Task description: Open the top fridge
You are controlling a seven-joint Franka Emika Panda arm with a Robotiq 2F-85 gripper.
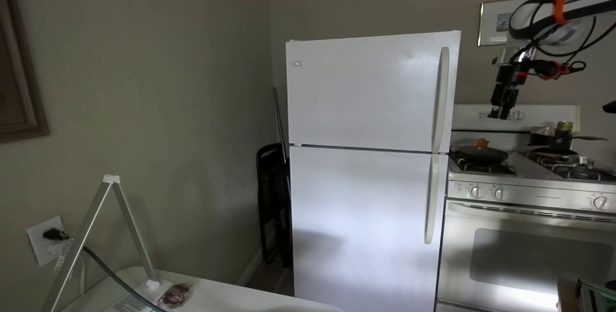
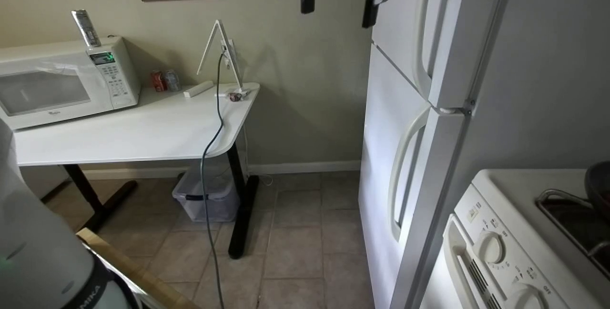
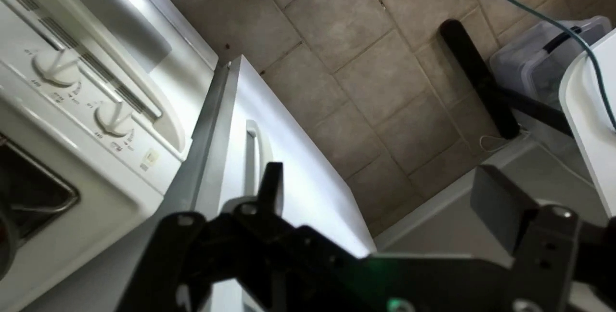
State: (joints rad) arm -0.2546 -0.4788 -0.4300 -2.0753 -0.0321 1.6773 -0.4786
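Note:
The top fridge [image 1: 365,95] is the shorter upper white door, and it is shut. It also shows in an exterior view [image 2: 398,37]. Its long white vertical handle [image 1: 441,100] runs along the stove-side edge; it also shows in an exterior view [image 2: 421,23]. My gripper [image 1: 498,112] hangs pointing down, on the stove side of the handle in that picture. In an exterior view the gripper [image 2: 338,12] has its black fingers wide apart with nothing between them. In the wrist view the gripper [image 3: 382,182] is open and covers most of the upper door.
The lower fridge door [image 1: 361,220] is shut, with its own handle [image 2: 405,166]. A stove [image 1: 529,206] with pans stands beside the fridge. A white table [image 2: 133,132] bears a microwave [image 2: 52,85]. A cable [image 2: 205,170] hangs from the table to the tiled floor.

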